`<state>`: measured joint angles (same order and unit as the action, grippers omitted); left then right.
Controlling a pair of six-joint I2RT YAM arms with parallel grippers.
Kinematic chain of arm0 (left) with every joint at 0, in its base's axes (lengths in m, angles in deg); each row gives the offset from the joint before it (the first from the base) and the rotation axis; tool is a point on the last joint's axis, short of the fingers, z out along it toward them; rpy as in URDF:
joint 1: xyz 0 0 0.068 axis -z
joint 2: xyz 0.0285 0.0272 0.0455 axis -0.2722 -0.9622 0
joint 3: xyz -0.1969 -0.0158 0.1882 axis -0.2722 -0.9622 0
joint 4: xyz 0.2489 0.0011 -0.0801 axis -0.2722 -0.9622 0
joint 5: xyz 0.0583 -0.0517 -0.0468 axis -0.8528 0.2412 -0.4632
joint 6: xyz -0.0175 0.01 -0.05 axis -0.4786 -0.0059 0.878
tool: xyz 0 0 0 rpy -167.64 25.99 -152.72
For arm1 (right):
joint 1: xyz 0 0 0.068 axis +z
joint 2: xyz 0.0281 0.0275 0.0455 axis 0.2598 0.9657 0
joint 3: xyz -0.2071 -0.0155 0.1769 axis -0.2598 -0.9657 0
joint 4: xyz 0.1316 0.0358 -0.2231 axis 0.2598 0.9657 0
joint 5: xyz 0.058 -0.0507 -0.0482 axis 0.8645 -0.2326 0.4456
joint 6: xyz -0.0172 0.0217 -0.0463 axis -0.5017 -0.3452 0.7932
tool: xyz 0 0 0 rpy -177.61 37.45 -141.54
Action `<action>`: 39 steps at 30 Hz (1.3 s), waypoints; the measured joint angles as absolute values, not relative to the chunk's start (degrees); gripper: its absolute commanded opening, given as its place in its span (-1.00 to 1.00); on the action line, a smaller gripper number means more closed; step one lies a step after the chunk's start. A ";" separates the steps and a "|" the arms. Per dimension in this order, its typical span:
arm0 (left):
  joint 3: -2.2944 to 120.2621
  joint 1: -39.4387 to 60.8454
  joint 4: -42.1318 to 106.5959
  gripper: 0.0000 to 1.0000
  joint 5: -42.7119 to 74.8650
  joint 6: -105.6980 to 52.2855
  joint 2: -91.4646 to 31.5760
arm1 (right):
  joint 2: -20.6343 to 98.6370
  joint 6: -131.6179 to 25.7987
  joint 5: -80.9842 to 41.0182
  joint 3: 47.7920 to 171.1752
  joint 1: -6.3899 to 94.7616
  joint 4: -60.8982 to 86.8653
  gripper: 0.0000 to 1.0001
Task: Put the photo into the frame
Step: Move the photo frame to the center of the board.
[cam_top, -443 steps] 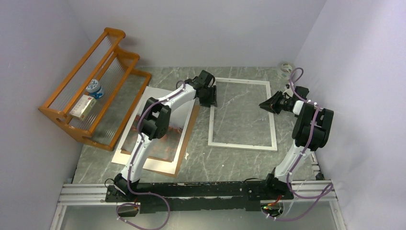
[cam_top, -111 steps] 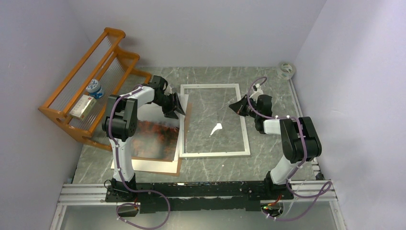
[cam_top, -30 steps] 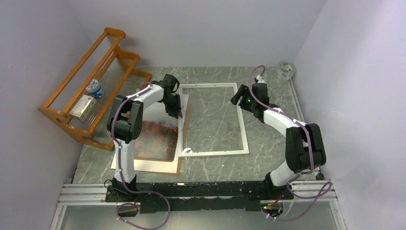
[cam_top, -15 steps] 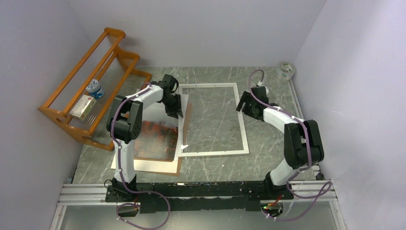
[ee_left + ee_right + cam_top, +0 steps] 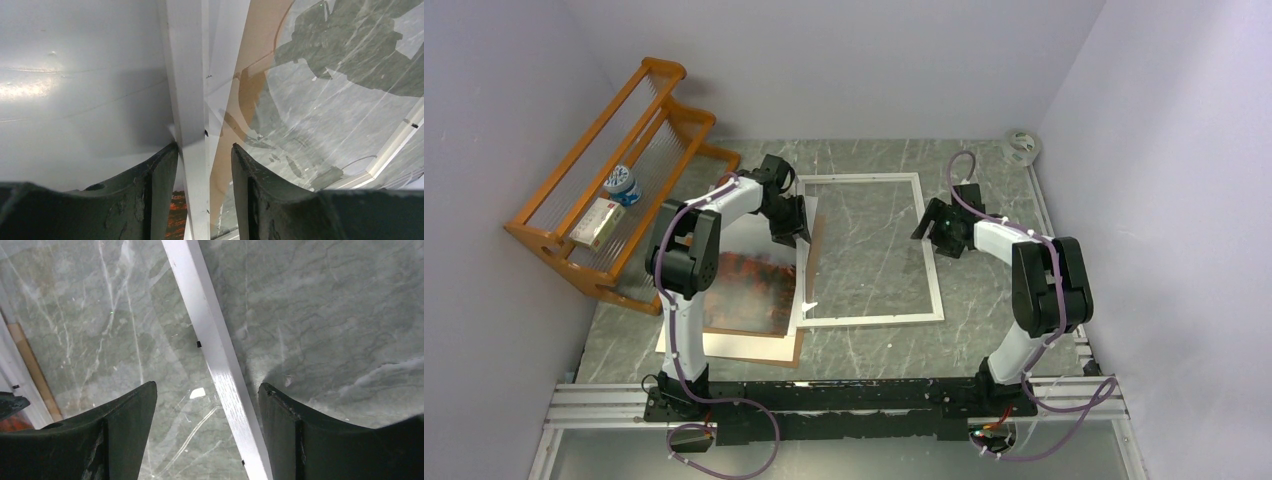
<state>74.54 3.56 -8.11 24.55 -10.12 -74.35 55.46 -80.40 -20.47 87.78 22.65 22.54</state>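
Grey table (image 5: 894, 350), overhead: frame (image 5: 874, 320) lay flat, its left rail over the edge of the photo (image 5: 749, 285).
Left wrist: left gripper (image 5: 202, 147) straddled that rail, jaws parted, not clamping.
Right wrist: right gripper (image 5: 205, 385) spread wide across the right rail.

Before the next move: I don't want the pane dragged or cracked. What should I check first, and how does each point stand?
1. Left gripper free of the frame: cannot tell. Its fingers straddle the left rail, one close against it, with a gap at the other.
2. Right gripper open: ok. It is astride the right rail with gaps on both sides.
3. Frame clear of the backing board: not ok. Its left rail overlaps the board.
4. Photo inside the frame: not ok. It lies beside it, on the board.
5. Pane intact: cannot tell, because of reflections.
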 measured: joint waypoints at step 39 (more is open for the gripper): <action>82.34 7.93 -3.11 0.13 34.23 -10.67 -80.05 | 51.24 -85.38 -17.71 79.93 12.03 11.94 0.46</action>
